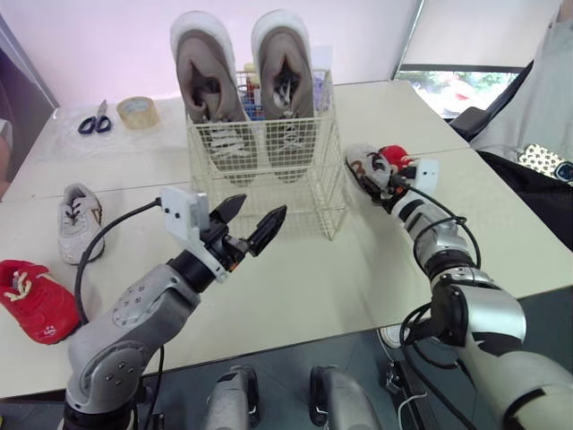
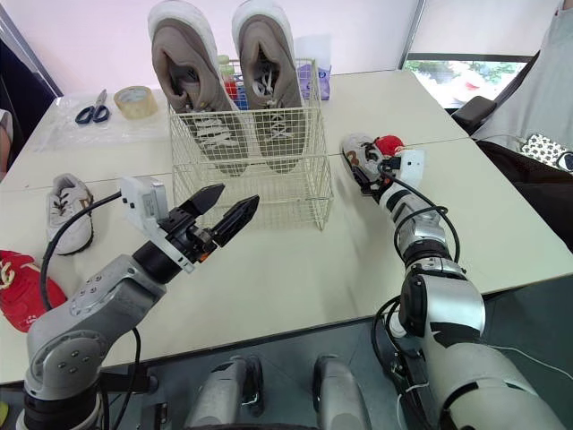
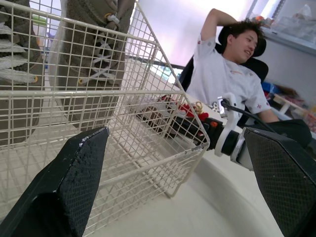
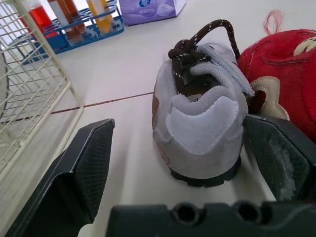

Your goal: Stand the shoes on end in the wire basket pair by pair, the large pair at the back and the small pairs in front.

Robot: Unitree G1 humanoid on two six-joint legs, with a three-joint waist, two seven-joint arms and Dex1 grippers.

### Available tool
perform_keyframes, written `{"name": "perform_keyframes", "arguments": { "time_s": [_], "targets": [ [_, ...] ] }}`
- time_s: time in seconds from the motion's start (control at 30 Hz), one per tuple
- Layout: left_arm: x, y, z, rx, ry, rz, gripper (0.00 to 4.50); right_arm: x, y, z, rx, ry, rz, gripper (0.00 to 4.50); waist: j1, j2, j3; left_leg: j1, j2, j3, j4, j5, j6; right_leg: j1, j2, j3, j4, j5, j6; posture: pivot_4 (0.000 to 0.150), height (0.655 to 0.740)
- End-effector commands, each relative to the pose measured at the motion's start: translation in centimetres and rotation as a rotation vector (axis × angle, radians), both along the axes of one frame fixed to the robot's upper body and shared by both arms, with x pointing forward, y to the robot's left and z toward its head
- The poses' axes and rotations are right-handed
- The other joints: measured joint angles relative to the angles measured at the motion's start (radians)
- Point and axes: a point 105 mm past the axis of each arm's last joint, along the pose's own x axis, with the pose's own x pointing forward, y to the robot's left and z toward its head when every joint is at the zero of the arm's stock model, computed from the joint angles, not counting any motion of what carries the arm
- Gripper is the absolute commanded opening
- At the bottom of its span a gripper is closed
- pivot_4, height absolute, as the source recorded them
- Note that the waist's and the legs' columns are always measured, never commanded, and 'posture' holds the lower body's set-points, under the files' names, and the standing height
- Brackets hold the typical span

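- Pale table (image 1: 295,287); on it the wire basket (image 1: 269,193), the large pair (image 1: 246,81) upright at its back.
- Right of the basket, a small grey shoe (image 4: 197,128) lies inside the wide-spread right gripper (image 4: 180,143); closing on it likely comes next.
- The left gripper (image 1: 260,208) gapes empty before the basket.

Large tan pair (image 1: 210,81) upright, wire basket (image 1: 269,202) back; small shoes (image 1: 79,219) outside.

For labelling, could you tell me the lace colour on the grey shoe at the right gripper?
Laces: dark brown, flecked white; clearest in right wrist view.
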Motion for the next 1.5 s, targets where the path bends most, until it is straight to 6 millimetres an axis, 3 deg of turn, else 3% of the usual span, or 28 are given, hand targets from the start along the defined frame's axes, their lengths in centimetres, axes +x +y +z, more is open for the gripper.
{"name": "perform_keyframes", "arguments": {
  "time_s": [0.03,0.1,0.33,0.37,0.6,0.73,0.83,0.9,1.03,1.17,1.23,1.3,1.4,1.5],
  "targets": [
    [-0.3,0.0,0.8,-0.003,-0.040,0.004,4.50,0.5,-0.8,0.8,-0.055,0.004,-0.089,4.24,0.001,0.000,0.000,0.000,0.000,0.000,0.000,0.000,0.000,0.000,0.000,0.000,0.000,0.000,0.000,0.150,0.7400],
    [-0.4,0.0,0.8,-0.005,-0.039,0.007,4.50,0.5,-1.1,0.9,-0.068,0.002,-0.114,3.75,0.002,0.000,0.000,0.000,0.000,0.000,0.000,0.000,0.000,0.000,0.000,0.000,0.000,0.000,0.000,0.150,0.7400],
    [-0.4,0.2,0.7,0.005,-0.032,0.009,4.50,0.6,-1.0,1.1,-0.125,-0.015,-0.112,0.29,0.001,0.000,0.000,0.000,0.000,0.000,0.000,0.000,0.000,0.000,0.000,0.000,0.000,0.000,0.000,0.150,0.7400],
    [-0.5,0.2,0.7,0.012,-0.032,0.005,4.50,0.6,-0.9,1.2,-0.130,-0.019,-0.110,0.03,0.001,0.000,0.000,0.000,0.000,0.000,0.000,0.000,0.000,0.000,0.000,0.000,0.000,0.000,0.000,0.150,0.7400],
    [-0.3,1.2,1.0,0.040,-0.036,0.010,4.50,0.7,-1.3,4.1,-0.164,-0.162,-0.128,0.03,-0.001,0.001,0.000,0.000,0.000,0.000,0.000,0.000,0.000,-0.001,0.000,0.000,0.000,0.000,0.000,0.150,0.7400],
    [0.1,2.4,2.2,0.016,-0.052,0.014,4.50,0.4,-1.6,8.8,-0.155,-0.355,-0.153,0.03,-0.001,0.001,0.001,0.000,0.000,0.000,0.000,0.000,0.000,-0.001,0.000,0.000,0.000,0.000,0.000,0.150,0.7400],
    [0.3,2.9,3.1,0.039,-0.076,0.004,4.50,-0.8,-2.7,13.2,-0.188,-0.523,-0.193,0.03,0.001,0.002,0.001,-0.001,0.000,0.000,0.000,0.000,0.000,-0.001,0.000,0.000,0.000,0.000,0.001,0.150,0.7400],
    [0.4,3.2,3.4,0.051,-0.081,0.000,4.50,-1.6,-3.1,15.0,-0.217,-0.590,-0.207,0.03,0.004,0.002,0.001,-0.001,0.000,0.000,0.000,0.000,-0.001,-0.002,0.000,0.000,0.000,0.000,0.001,0.150,0.7400],
    [0.6,4.9,5.8,-0.022,-0.116,-0.078,4.50,-5.9,-4.7,23.6,-0.352,-0.847,-0.216,0.03,0.007,0.003,0.002,-0.002,0.000,0.000,-0.002,0.000,-0.001,-0.004,-0.001,0.000,0.000,-0.001,0.001,0.150,0.7400],
    [1.9,6.4,7.6,-0.013,-0.142,-0.082,4.50,-9.0,-4.6,29.2,-0.530,-0.986,-0.157,0.03,0.004,0.004,0.002,-0.002,0.000,0.001,-0.003,0.000,-0.001,-0.004,-0.001,0.000,-0.001,-0.001,0.002,0.150,0.7400],
    [2.7,7.2,8.8,-0.009,-0.146,-0.102,4.50,-10.7,-2.9,31.8,-0.595,-1.053,-0.022,0.03,-0.001,0.004,0.003,-0.002,0.000,0.001,-0.003,0.000,-0.001,-0.004,-0.001,0.000,-0.001,-0.003,0.005,0.150,0.7400],
    [2.9,8.3,10.9,-0.054,-0.170,-0.149,4.50,-12.3,0.3,33.1,-0.628,-1.100,0.183,0.03,-0.009,0.004,0.003,0.000,0.001,0.001,-0.003,0.000,-0.001,-0.005,-0.001,0.000,-0.001,-0.003,0.004,0.150,0.7400],
    [2.7,9.4,13.4,-0.122,-0.214,-0.207,4.50,-13.8,3.7,33.1,-0.638,-1.114,0.392,0.03,-0.026,0.004,0.003,0.000,0.003,0.001,-0.004,0.000,-0.001,-0.005,0.000,0.000,0.000,-0.003,0.004,0.150,0.7400],
    [1.7,9.3,16.3,-0.200,-0.289,-0.323,4.50,-14.5,7.3,31.8,-0.728,-1.112,0.537,0.03,-0.024,0.004,0.003,0.000,0.003,0.001,-0.004,0.000,-0.001,-0.005,-0.001,-0.001,0.001,-0.003,0.004,0.150,0.7400]
  ]
}}
